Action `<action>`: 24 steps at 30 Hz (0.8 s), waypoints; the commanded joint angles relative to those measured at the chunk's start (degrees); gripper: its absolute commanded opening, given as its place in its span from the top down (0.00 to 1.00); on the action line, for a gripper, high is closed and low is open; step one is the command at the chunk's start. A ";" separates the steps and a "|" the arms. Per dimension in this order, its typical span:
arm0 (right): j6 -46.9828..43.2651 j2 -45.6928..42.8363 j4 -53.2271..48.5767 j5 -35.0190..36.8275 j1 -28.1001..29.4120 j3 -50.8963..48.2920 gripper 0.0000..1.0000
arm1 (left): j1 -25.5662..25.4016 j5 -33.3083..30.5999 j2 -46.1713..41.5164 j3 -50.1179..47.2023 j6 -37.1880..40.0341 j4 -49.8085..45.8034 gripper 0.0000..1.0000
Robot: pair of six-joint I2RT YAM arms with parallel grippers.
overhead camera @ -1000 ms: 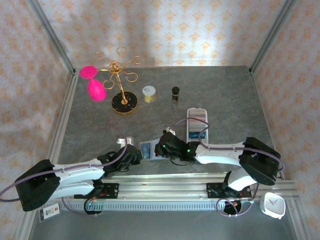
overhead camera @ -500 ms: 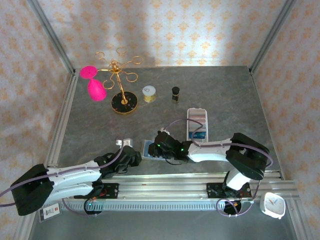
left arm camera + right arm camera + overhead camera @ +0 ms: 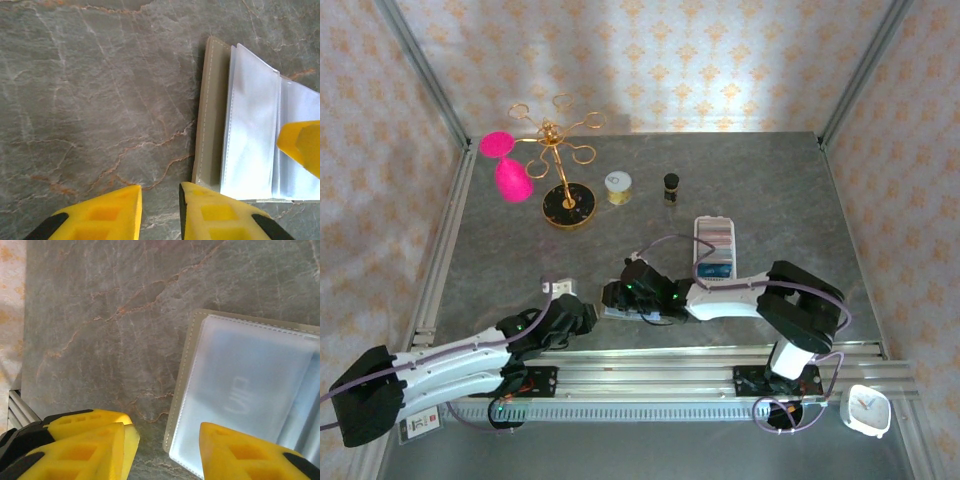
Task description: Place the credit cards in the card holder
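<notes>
Marbled table, open card holder

A gold wire stand with looped arms rises from a round black base on the grey marbled table, and two bright pink oval pieces show at the stand's left side. Just right of the stand sits a small round yellow tin with a pale lid, then a small dark bottle, and farther right and nearer than the stand lies a long white tray. A small white part of the left arm shows well to the near side of the stand's base, and a little white clock sits far to the stand's right, past the near metal rail.
</notes>
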 commanded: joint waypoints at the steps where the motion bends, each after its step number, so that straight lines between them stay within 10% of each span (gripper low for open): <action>1: -7.15 -8.79 -3.80 5.67 -0.29 1.77 0.54 | -0.26 -2.48 -0.34 3.82 0.65 -4.45 0.71; 9: -32.24 -35.74 -12.66 23.87 -2.36 0.59 0.50 | -0.32 -2.94 -0.51 8.52 3.31 -3.57 0.43; 17: -92.89 -52.78 -24.55 14.01 -2.36 -3.89 0.20 | -0.33 -4.32 -0.43 9.28 3.95 -0.77 0.40; 21: -106.13 -52.16 -35.39 23.41 -3.82 -5.91 0.08 | -0.30 -4.04 -0.40 8.93 4.13 0.35 0.39; 24: -112.07 -51.50 -40.88 17.56 -11.38 -7.02 0.13 | -0.33 -3.68 -0.27 8.62 4.50 0.97 0.38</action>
